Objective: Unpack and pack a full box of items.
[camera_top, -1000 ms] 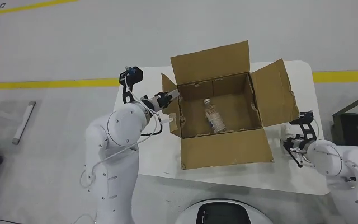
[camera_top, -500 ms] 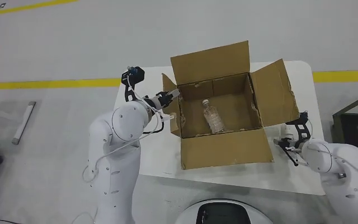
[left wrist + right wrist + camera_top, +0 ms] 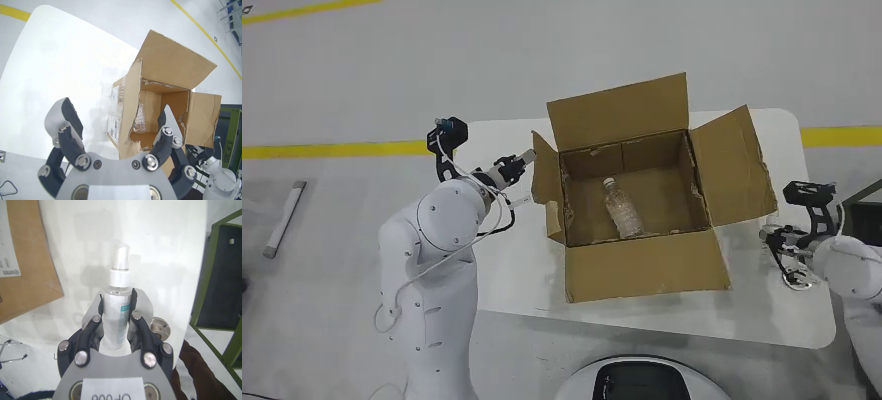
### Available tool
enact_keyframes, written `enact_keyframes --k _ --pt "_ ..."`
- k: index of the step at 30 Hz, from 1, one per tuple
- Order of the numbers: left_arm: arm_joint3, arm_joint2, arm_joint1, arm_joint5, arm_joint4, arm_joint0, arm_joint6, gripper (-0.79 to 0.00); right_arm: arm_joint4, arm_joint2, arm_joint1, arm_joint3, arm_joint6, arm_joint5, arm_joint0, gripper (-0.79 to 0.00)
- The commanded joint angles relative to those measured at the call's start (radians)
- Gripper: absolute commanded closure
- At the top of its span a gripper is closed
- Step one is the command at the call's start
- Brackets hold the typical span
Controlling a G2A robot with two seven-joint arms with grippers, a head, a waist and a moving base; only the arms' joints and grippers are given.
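End effector, left [image 3: 525, 157]: at 10 o'clock of the cardboard box [image 3: 646, 266], over the white tabletop [image 3: 512, 280]. I see its fingers spread, holding nothing.
Cardboard box: mid-tabletop, flaps open, the 9 o'clock flap torn.
Clear plastic bottle [image 3: 623, 211]: lying on the box floor, cap toward 12 o'clock.
End effector, right [image 3: 117, 303]: at 4 o'clock of the box. I read it as pinching a spray bottle [image 3: 119, 283] by the body.
Metal flange [image 3: 161, 328]: on the tabletop, just beside that end effector.
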Motion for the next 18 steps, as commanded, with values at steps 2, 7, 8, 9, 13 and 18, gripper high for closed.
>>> enact_keyframes --k 2,7,8,9,13,18 --pt "-0.005 -0.01 0.002 0.005 -0.007 0.012 0.005 -0.785 0.025 0.09 0.005 -0.065 -0.001 0.016 0.002 0.0" --pt "-0.005 -0.013 0.002 0.006 -0.012 0.017 0.006 -0.785 0.096 0.208 0.013 -0.214 0.022 0.019 0.03 0.0" --pt "-0.005 -0.013 0.002 0.006 -0.012 0.017 0.006 -0.785 0.106 0.217 0.014 -0.232 0.026 0.017 0.036 0.0" --pt "-0.005 -0.013 0.002 0.006 -0.012 0.017 0.006 -0.785 0.119 0.227 0.016 -0.261 0.036 0.012 0.045 0.0" --pt "-0.005 -0.013 0.002 0.006 -0.012 0.017 0.006 -0.785 0.224 0.221 0.022 -0.362 0.079 -0.025 0.09 0.0" --pt "-0.005 -0.013 0.002 0.006 -0.012 0.017 0.006 -0.785 0.35 0.116 0.025 -0.385 0.09 -0.05 0.14 0.0"
